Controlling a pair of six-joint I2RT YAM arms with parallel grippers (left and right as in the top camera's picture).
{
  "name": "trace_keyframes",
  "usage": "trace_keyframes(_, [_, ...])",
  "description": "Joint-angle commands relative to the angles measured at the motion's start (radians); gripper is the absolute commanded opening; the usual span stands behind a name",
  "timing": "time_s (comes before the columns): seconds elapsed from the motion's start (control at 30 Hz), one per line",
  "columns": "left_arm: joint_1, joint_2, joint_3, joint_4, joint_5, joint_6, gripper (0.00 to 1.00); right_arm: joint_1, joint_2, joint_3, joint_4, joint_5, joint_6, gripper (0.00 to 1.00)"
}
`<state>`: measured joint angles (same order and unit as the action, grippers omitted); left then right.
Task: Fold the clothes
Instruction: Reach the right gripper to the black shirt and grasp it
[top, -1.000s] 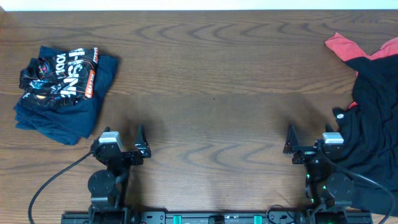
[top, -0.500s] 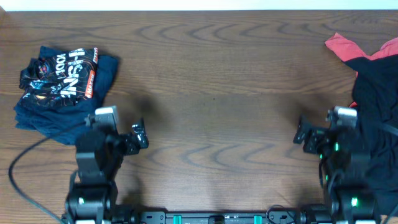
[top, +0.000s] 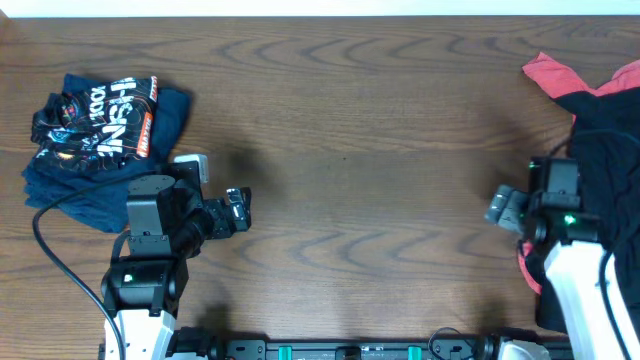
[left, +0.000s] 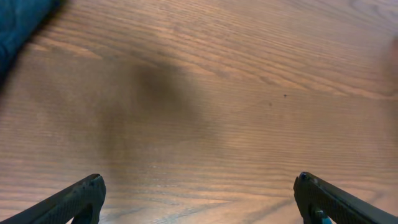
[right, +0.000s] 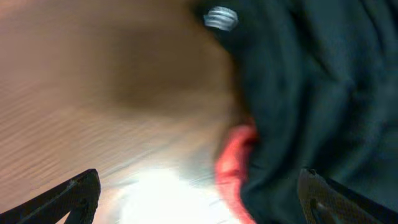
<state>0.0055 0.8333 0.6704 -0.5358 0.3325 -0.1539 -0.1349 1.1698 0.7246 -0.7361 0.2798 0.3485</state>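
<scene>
Left fingers (left: 78, 200) are spread wide above the tabletop (left: 217, 93). Right fingers (right: 71, 196) are spread too, over the black garment (right: 311, 93) edge at far right. Navy clothes (top: 100, 145) lie far left.

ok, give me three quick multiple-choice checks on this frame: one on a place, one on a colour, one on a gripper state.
1. Where does the navy printed garment lie on the table?
A) centre
B) left side
C) right edge

2. What colour is the cloth showing beside the black garment?
A) green
B) white
C) coral-red

3. How does the left gripper stand?
A) open over bare wood
B) shut on navy cloth
C) shut on black cloth

Answers:
1 B, the overhead view shows it bunched at the left.
2 C, the coral-red cloth shows at the black garment's top edge.
3 A, its wrist view shows the fingers wide apart with only wood between them.
</scene>
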Motion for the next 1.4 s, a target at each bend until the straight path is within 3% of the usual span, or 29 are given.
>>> trace_keyframes(0.0, [0.005,-0.001,0.025,-0.002,0.027,-0.002,0.98,-0.097,0.080,0.009,0.000,0.085,0.092,0.99])
trace_keyframes(0.13, [0.005,0.000,0.025,-0.002,0.026,-0.002,0.98,-0.174,0.175,0.009,0.026,0.061,0.092,0.89])
trace_keyframes(0.27, [0.005,0.000,0.025,-0.002,0.026,-0.002,0.98,-0.191,0.248,0.009,0.037,0.049,0.092,0.62])
trace_keyframes(0.47, [0.005,0.000,0.025,-0.002,0.026,-0.002,0.98,-0.195,0.292,0.009,0.068,0.050,0.092,0.42])
trace_keyframes(0.8, [0.005,0.002,0.025,-0.001,0.026,-0.002,0.98,-0.195,0.292,0.010,0.086,0.053,0.092,0.33])
trace_keyframes(0.87, [0.005,0.002,0.025,-0.001,0.026,-0.002,0.98,-0.195,0.292,0.010,0.089,0.053,0.092,0.17])
trace_keyframes(0.9, [0.005,0.002,0.025,-0.001,0.026,-0.002,0.98,-0.195,0.292,0.010,0.090,0.053,0.092,0.01])
trace_keyframes(1.0, [0.005,0.002,0.025,0.002,0.026,-0.002,0.98,-0.195,0.284,0.021,0.088,0.049,0.082,0.01])
trace_keyframes(1.2, [0.005,0.002,0.025,0.018,0.026,-0.002,0.98,-0.193,0.206,0.174,0.035,-0.054,-0.087,0.01])
trace_keyframes(1.37, [0.005,0.002,0.025,0.025,0.026,-0.002,0.98,-0.193,0.123,0.341,0.037,-0.357,-0.312,0.01])
